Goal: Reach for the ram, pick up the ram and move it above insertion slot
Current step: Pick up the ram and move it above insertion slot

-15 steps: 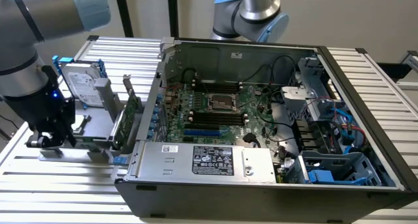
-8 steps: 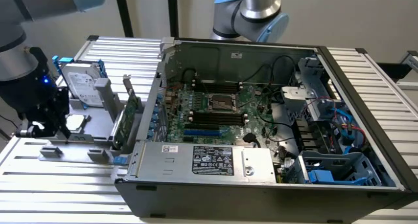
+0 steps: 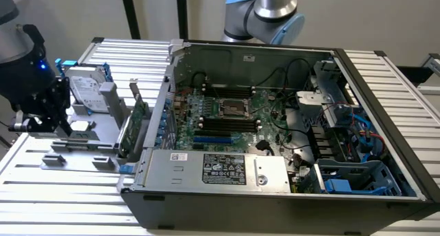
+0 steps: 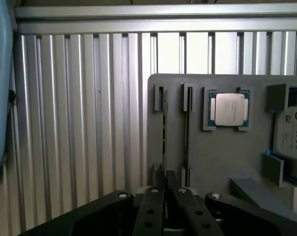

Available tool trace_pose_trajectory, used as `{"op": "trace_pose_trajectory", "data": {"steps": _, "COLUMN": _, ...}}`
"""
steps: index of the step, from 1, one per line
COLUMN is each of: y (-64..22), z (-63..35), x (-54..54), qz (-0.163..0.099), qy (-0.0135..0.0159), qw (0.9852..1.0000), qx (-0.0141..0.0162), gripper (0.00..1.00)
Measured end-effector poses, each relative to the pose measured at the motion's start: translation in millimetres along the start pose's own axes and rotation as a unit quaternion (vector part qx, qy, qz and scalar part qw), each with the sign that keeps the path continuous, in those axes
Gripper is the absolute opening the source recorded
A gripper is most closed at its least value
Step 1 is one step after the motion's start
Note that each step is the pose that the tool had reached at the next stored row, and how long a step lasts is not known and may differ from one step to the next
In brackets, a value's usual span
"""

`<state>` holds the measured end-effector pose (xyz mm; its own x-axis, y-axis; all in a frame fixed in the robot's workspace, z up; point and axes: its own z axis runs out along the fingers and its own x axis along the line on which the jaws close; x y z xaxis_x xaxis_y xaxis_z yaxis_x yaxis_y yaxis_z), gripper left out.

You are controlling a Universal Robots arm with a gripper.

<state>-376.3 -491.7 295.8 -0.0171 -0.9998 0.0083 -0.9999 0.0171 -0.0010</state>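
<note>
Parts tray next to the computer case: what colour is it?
The tray is plain grey; the wrist view shows it best.

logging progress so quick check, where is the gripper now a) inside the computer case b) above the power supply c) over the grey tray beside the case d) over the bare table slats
c: the gripper hangs over the grey tray, outside the computer case, with a ram stick standing in a tray slot right before it.

Tool [image 4: 167,192]: 1. Tray [image 4: 217,157]: 1. Stick holders [image 4: 160,98] on tray: 2. Processor [image 4: 229,109]: 1. Hard drive [image 3: 88,90]: 1. Expansion card [image 3: 139,120]: 1. Computer case [image 3: 275,207]: 1. Motherboard [image 3: 230,110]: 1. Power supply [image 3: 213,169]: 1. Bench [image 3: 55,205]: 1.
</note>
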Motion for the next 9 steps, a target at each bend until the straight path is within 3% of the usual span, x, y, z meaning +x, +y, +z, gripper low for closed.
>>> {"op": "trace_pose_trajectory", "data": {"steps": 9, "y": -23.3, "z": -41.0, "x": 4.8, "qz": -0.005, "qy": -0.0089, "qw": 0.9999, "qx": -0.0002, "gripper": 0.13}}
